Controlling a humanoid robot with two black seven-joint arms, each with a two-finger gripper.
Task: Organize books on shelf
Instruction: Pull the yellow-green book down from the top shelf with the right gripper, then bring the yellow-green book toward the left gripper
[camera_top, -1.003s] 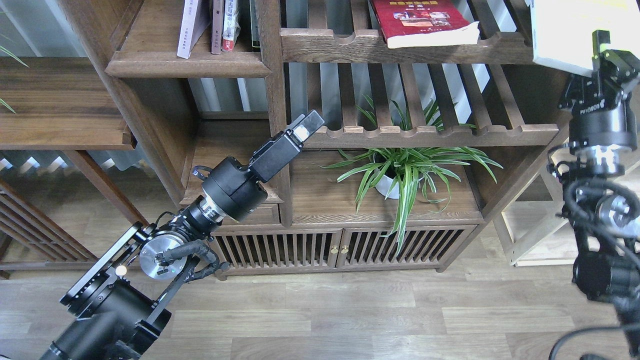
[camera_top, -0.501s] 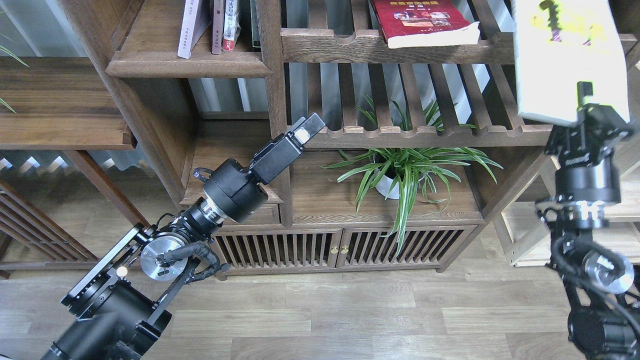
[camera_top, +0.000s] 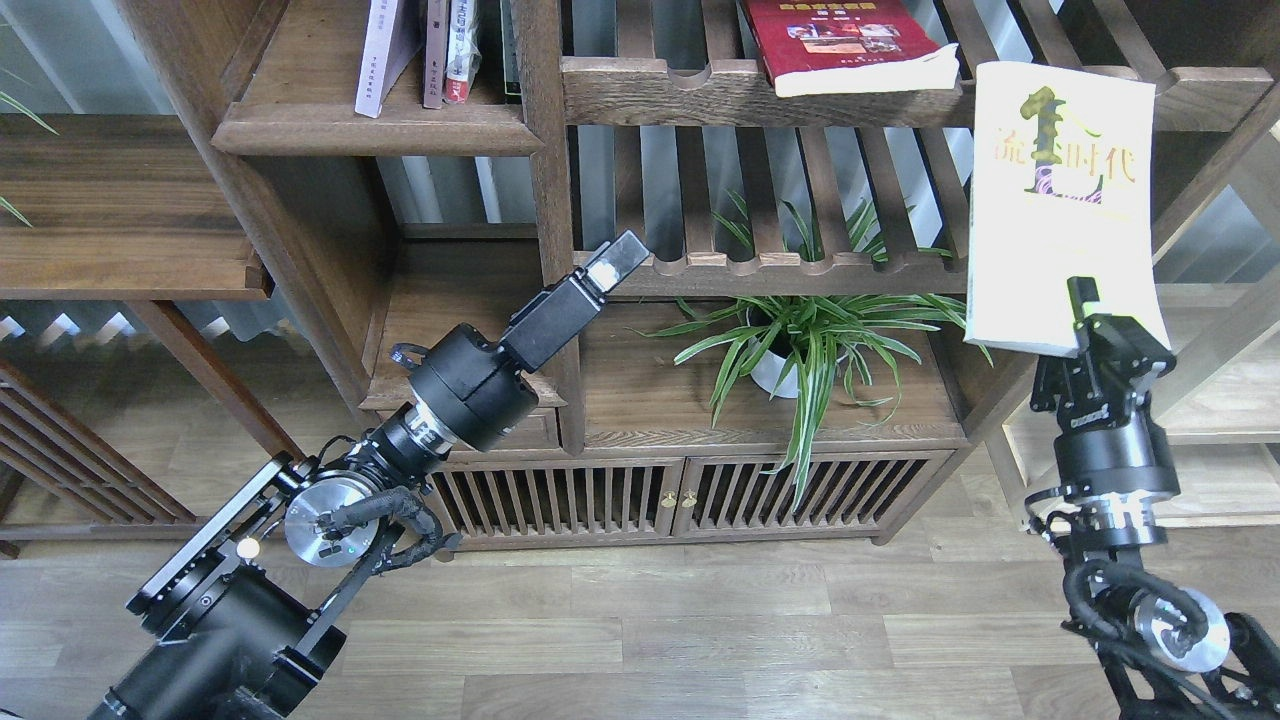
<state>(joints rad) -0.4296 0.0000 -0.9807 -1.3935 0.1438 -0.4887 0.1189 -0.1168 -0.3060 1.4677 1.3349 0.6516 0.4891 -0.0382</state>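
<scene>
At the right of the frame the right gripper (camera_top: 1085, 318) is clamped on the bottom edge of the yellow-green book (camera_top: 1060, 200), holding it upright and slightly tilted in front of the right end of the slatted racks (camera_top: 800, 265), clear of any board. The cover faces the camera, pale cream with yellow-green characters and a dark figure.

The dark red book (camera_top: 850, 45) lies flat at the top centre on the upper slatted rack, its white page edge overhanging the notched rail. In the upper left, the solid shelf (camera_top: 375, 130) with the thick moulded edge carries the pale lavender book (camera_top: 380, 55), leaning left, with thin brown- and red-spined books (camera_top: 448, 50) just beside it.

The left gripper (camera_top: 612, 265) points up and right in the centre, in front of the bookcase upright (camera_top: 550, 230); its fingers look pressed together with nothing between them.

A potted spider plant (camera_top: 810, 345) stands on the low board under the racks, above a cabinet with slatted doors (camera_top: 680, 495). The floor (camera_top: 700, 620) is grey-brown wood-look planking. A lighter wooden rack (camera_top: 1210, 440) stands at the right edge.
</scene>
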